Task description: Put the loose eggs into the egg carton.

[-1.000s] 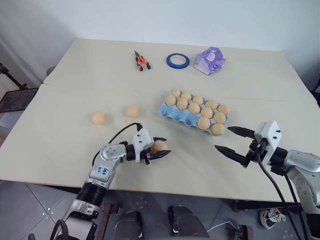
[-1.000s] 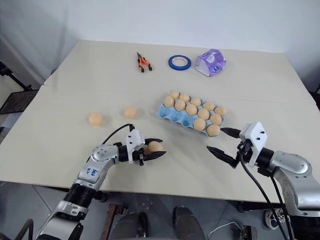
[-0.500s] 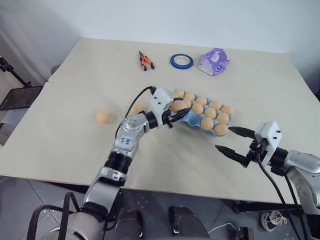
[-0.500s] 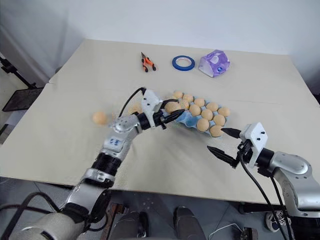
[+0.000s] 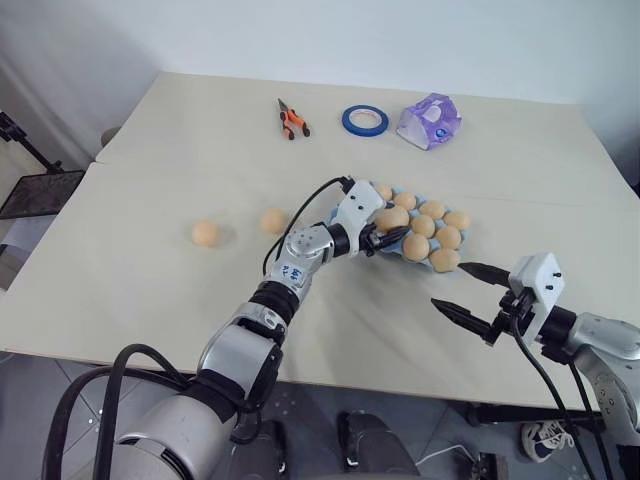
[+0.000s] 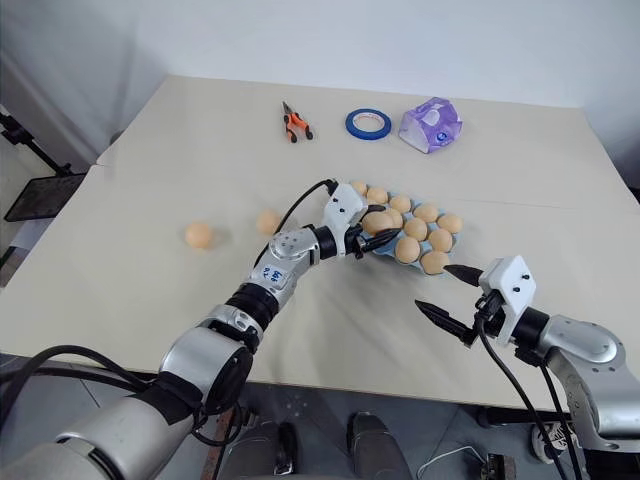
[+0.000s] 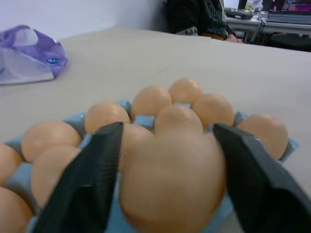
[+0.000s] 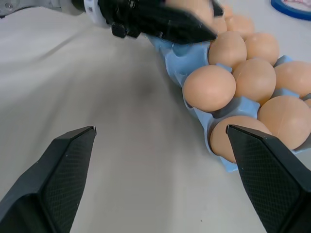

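Since a second ago your left gripper (image 5: 385, 228) carried an egg (image 7: 172, 182) over the egg carton (image 5: 385, 245); jaws apparently loosening. Right gripper (image 5: 478, 294) waits wide apart.

The desk (image 5: 150, 150) has a matt, pale beige top, smooth with a faint grain. The eggs (image 8: 210, 88) look smooth and softly matt. The egg carton (image 8: 181, 58) reads as moulded light blue pulp or plastic (hard to tell which), dull-surfaced. The purple-and-white packet (image 5: 430, 121) is crinkled glossy film. The tape roll (image 5: 364, 121) is blue.
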`<control>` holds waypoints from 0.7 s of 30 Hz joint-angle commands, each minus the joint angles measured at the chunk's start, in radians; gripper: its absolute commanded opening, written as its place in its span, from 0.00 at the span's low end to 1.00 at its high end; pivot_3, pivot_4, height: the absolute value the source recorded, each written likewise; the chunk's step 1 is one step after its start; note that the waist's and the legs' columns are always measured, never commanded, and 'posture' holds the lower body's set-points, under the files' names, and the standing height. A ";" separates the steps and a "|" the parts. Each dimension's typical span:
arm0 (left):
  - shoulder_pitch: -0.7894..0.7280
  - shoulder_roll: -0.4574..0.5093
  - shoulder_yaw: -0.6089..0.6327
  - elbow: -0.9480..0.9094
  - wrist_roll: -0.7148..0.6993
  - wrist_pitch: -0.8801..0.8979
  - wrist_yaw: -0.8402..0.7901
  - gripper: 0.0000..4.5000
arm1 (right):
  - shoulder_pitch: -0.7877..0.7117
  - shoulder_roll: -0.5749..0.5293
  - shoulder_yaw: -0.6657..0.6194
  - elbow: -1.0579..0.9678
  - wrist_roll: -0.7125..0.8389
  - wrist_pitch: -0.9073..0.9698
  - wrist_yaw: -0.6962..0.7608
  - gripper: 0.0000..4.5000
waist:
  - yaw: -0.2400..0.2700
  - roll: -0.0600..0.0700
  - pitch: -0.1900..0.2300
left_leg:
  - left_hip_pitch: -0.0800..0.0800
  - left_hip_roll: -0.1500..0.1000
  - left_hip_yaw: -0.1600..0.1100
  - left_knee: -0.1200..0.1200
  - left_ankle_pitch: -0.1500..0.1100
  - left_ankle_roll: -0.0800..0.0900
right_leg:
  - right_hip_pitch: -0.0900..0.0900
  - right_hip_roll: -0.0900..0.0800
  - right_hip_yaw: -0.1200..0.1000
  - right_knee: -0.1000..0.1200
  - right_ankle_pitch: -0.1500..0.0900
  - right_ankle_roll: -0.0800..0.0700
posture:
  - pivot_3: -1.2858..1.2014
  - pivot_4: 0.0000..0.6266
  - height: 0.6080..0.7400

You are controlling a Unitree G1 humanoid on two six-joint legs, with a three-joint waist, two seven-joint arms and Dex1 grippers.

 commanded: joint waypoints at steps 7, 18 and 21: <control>-0.018 0.011 0.009 -0.051 0.020 -0.038 0.000 1.00 | -0.017 0.003 -0.026 -0.021 0.012 -0.010 -0.004 1.00 | 0.000 0.000 0.000 | 0.000 0.000 0.000 0.000 0.000 0.000 | 0.000 0.000 0.000 0.000 0.000 0.000 | 0.52 0.24 1.00; 0.471 0.260 0.003 -0.840 -0.136 0.152 -0.224 1.00 | -0.047 0.003 -0.012 0.008 0.008 -0.015 0.016 1.00 | -0.012 0.002 -0.001 | 0.005 0.004 0.002 -0.003 0.003 -0.010 | 0.002 0.002 0.000 0.004 -0.001 -0.002 | 0.52 0.24 1.00; 0.642 0.346 0.031 -1.086 -0.256 0.278 -0.273 1.00 | -0.057 0.004 -0.005 0.017 0.010 -0.015 0.025 1.00 | -0.011 0.002 0.000 | 0.006 0.004 0.001 -0.001 0.004 -0.011 | 0.001 0.002 0.000 0.007 -0.002 -0.003 | 0.52 0.24 1.00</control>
